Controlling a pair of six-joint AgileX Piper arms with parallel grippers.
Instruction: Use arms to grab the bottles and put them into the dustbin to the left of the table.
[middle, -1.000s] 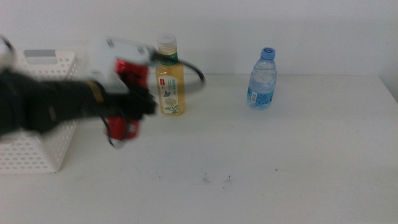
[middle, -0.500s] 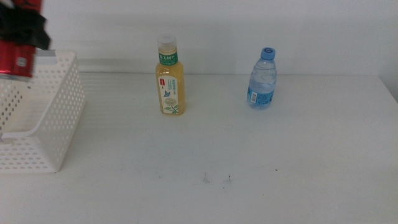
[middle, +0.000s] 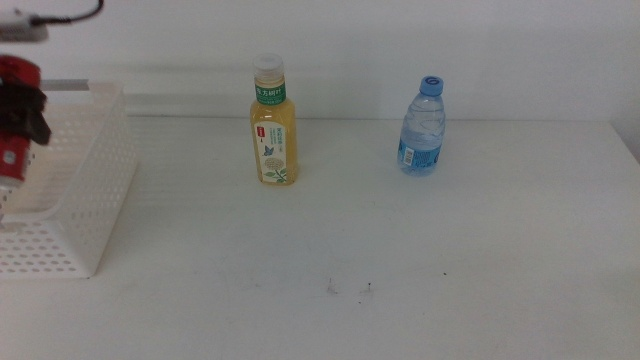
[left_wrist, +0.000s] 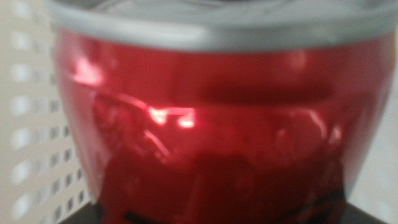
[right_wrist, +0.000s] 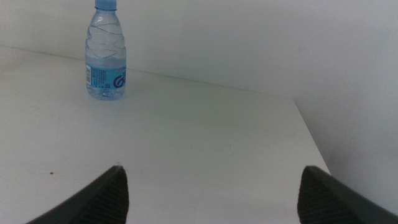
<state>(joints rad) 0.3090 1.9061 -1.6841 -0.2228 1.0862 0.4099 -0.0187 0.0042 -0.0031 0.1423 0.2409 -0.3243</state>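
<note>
At the far left of the middle view, my left gripper (middle: 22, 112) is shut on the slim red soda can (middle: 12, 162) and holds it over the white perforated dustbin (middle: 95, 190). The can (left_wrist: 211, 124) fills the left wrist view, with the dustbin's perforated wall (left_wrist: 37, 130) beside it. Near the back of the table (middle: 400, 260) stands the yellow tea bottle (middle: 273, 125) with its white cap. The clear water bottle (middle: 422, 128) with a blue cap stands to its right. My right gripper (right_wrist: 214, 199) is open above the table's right side, far from the water bottle (right_wrist: 106, 53).
The table's right edge (right_wrist: 311, 143) shows in the right wrist view. Two small dark specks (middle: 348, 288) lie on the table's front middle. A white wall (middle: 450, 50) runs behind the table.
The left arm carried the red can leftward from beside the tea bottle to the dustbin, then lowered it towards the dustbin's opening. Both bottles stayed put.
</note>
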